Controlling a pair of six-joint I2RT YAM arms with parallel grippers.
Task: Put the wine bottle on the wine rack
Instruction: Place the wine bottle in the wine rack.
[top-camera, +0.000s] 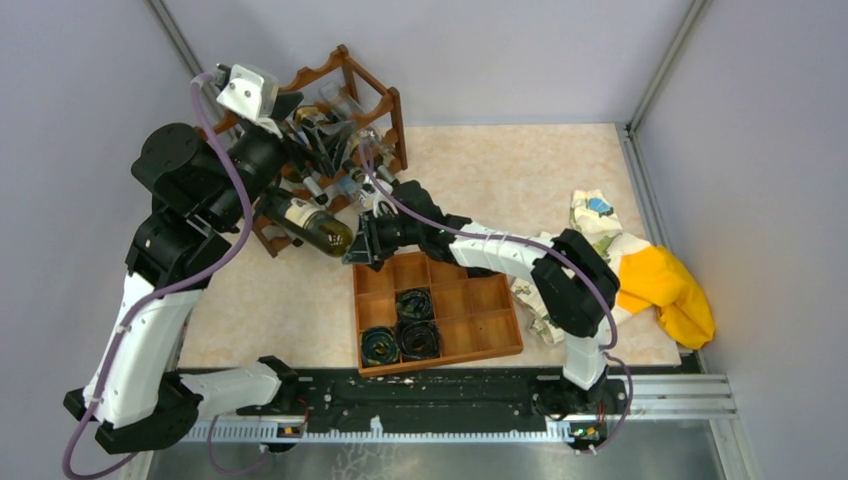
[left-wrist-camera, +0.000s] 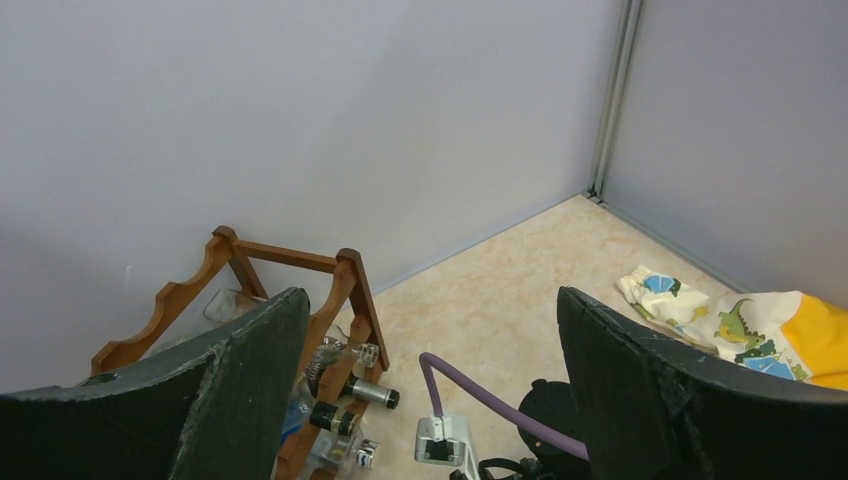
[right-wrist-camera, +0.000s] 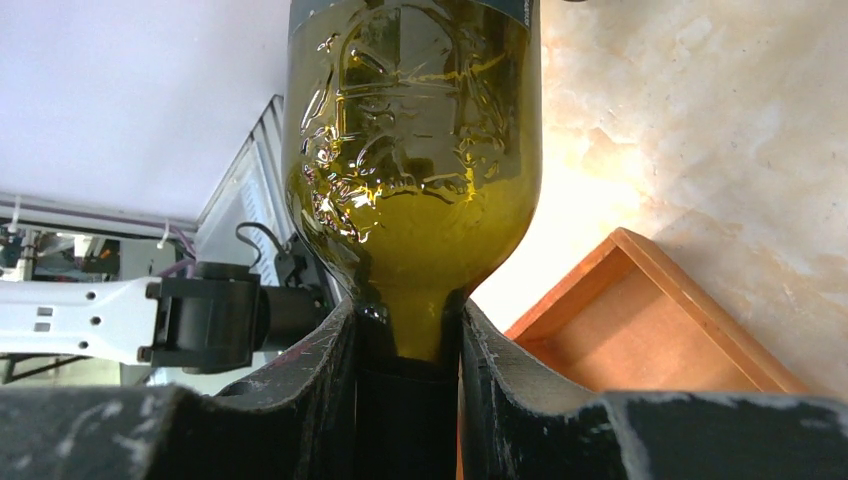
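right hand (right-wrist-camera: 405, 335) is clamped on the neck of the wine bottle (right-wrist-camera: 415, 150), one finger on each side of the glass, with the body running straight out away from the hand

the bottle's long axis lies close to level: neck back at the hand, base leading toward the front of the wine rack (top-camera: 385, 110). from above the base end is already at the rack's low front rail, but whether it rests on a scallop or hangs just off it i cannot tell. the coming move looks like a push along that same axis, into the rack

left hand (left-wrist-camera: 430, 300) is spread wide with nothing in it, raised over the top of the rack and looking down past its upper rail. it is nearer the rack, but the right one has the bottle

the wooden tray (top-camera: 500, 345) sits on the tabletop in front of the rack, under the right wrist

the bottle shows a pale label and raised relief in the green glass; no writing can be read
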